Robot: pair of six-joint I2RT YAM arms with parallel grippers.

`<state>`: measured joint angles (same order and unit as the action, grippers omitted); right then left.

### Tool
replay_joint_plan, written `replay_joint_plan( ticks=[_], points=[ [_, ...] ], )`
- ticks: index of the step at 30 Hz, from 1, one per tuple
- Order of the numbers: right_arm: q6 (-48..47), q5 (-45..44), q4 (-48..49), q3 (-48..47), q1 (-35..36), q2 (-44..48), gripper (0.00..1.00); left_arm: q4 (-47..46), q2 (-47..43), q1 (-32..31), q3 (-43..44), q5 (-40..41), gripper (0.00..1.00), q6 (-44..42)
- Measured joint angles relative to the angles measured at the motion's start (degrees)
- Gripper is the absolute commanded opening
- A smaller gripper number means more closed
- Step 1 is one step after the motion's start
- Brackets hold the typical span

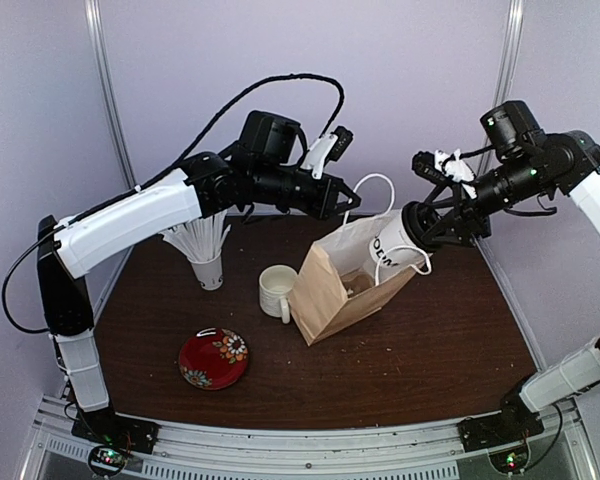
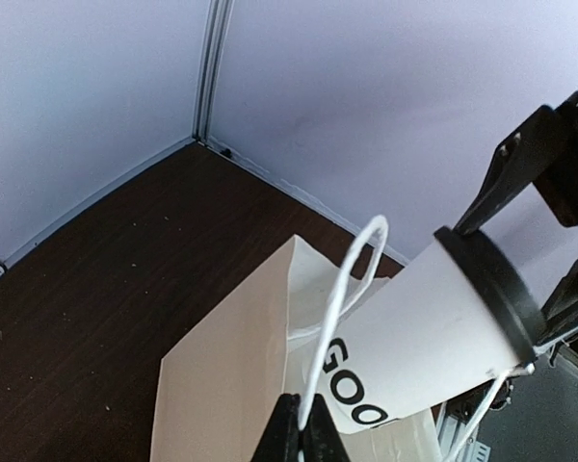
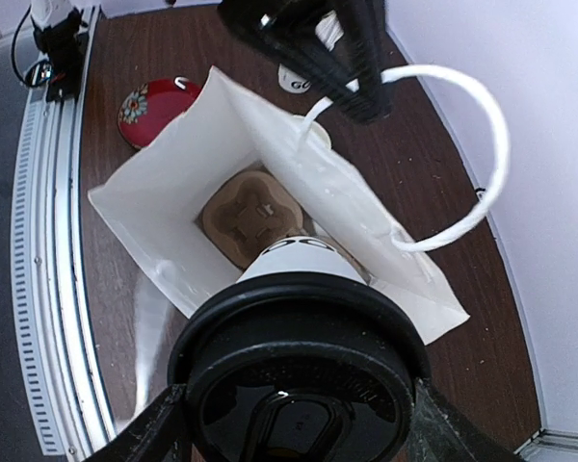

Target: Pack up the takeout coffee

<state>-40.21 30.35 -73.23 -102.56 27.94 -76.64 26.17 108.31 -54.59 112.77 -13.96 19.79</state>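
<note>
The takeout coffee cup [image 1: 388,250] is white with black lettering and a black lid [image 3: 299,375]. My right gripper [image 1: 417,226] is shut on its lidded end and holds it tilted, bottom end inside the mouth of the paper bag [image 1: 325,290]. In the left wrist view the cup [image 2: 414,346] leans into the bag [image 2: 226,385]. My left gripper [image 2: 302,428] is shut on the bag's white cord handle [image 2: 352,279] and holds it up. A brown cardboard cup carrier [image 3: 249,217] lies at the bag's bottom.
A white ceramic mug [image 1: 276,291] stands left of the bag. A paper cup of white straws [image 1: 206,255] is further left. A red patterned dish [image 1: 213,358] sits near the front. The enclosure walls are close behind.
</note>
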Motion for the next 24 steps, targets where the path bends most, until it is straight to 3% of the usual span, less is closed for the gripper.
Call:
replay_joint_plan(
  ticks=[4, 8, 16, 24],
  points=[
    [-2.5, -4.9, -0.2, 3.0, 4.7, 0.1, 0.45, 1.1, 0.0, 0.0, 1.5, 0.0, 0.31, -0.9],
    [-3.7, -9.0, -0.3, 4.5, 10.1, 0.3, 0.45, 2.1, 0.0, 0.0, 2.3, -0.2, 0.46, -1.7],
    [-3.3, -16.9, -0.7, 8.5, 22.6, 2.1, 0.46, 4.8, -0.5, 0.0, 2.3, -0.7, 0.57, -3.7],
    [-2.6, -17.5, -2.7, 5.8, 32.2, -1.0, 0.45, 4.9, -10.4, 2.6, -6.5, 5.5, 0.59, -5.4]
  ],
)
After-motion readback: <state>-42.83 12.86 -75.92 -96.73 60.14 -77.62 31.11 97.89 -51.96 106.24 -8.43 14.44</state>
